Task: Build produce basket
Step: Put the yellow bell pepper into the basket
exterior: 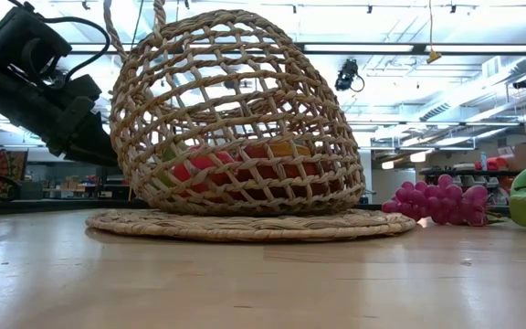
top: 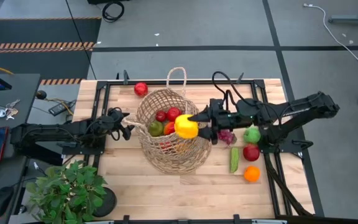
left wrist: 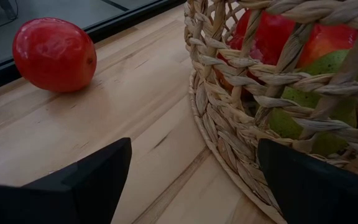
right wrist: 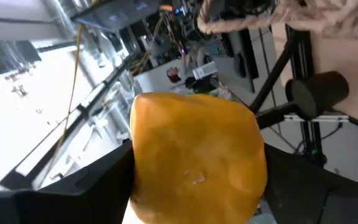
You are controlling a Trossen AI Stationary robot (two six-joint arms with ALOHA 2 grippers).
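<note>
The tan wicker basket (top: 173, 134) sits at mid-table with its loop handle (top: 177, 78) toward the far edge. It holds red pieces (top: 167, 115) and a green piece (top: 156, 129). My right gripper (top: 194, 124) is shut on a yellow pepper (top: 186, 126) over the basket's opening. My left gripper (top: 129, 129) is open at the basket's left wall (left wrist: 229, 118). In the left wrist view the wall stands close by one finger (left wrist: 316, 186). A red apple (left wrist: 55, 53) lies on the table beyond it. My right gripper pinches the yellow pepper (right wrist: 197, 155) between its two fingers (right wrist: 86, 180), one on each side. The fingers come from the table's right, about level. The pepper is lifted clear, above the basket's contents. I cannot tell whether my left gripper's finger touches the basket's wall.
On the table right of the basket lie purple grapes (top: 227, 136), a green apple (top: 252, 134), a red apple (top: 251, 152), a green cucumber (top: 234, 159) and an orange (top: 252, 173). A leafy potted plant (top: 67, 190) stands at the near left corner.
</note>
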